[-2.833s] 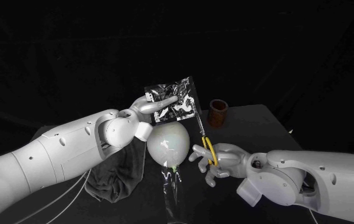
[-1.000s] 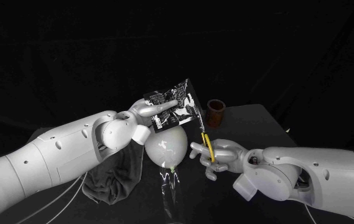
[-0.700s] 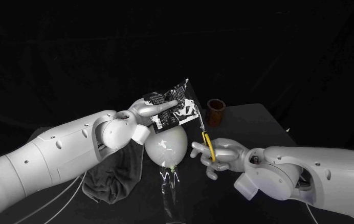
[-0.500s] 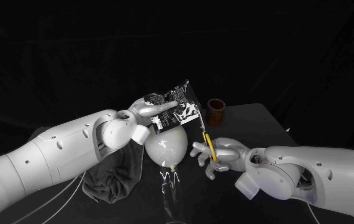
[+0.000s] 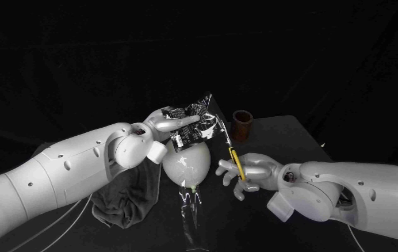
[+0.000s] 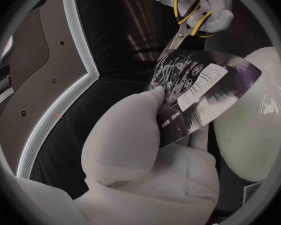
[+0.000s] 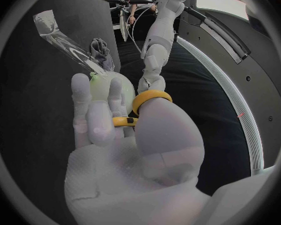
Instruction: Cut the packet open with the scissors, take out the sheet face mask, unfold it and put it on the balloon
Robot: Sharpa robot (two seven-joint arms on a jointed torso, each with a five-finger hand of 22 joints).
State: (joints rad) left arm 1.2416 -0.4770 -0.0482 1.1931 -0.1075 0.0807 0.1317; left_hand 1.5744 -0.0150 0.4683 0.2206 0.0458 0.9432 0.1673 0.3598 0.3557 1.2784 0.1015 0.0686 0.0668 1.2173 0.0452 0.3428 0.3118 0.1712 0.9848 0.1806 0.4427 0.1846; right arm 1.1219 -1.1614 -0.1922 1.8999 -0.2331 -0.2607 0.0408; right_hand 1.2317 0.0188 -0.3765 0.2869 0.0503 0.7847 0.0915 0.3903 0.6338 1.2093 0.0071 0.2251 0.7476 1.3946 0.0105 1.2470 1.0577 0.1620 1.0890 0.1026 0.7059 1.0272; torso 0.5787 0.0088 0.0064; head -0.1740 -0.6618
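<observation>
Above the balloon (image 5: 187,163), the left hand (image 5: 166,121) clamps its fingers on the glossy packet (image 5: 195,124). The right hand (image 5: 249,174), fingers closed through the yellow handles, holds the scissors (image 5: 230,148) at its right edge. The thin foil looks slippery and floppy, best pinched near the cut.

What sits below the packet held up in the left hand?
The balloon on its clear stand; the packet covers the balloon's top, so contact between them cannot be told.

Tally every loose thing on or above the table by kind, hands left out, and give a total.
packet: 1
scissors: 1
balloon: 1
brown cup: 1
dark cloth: 1
clear stand under the balloon: 1
Total: 6
</observation>
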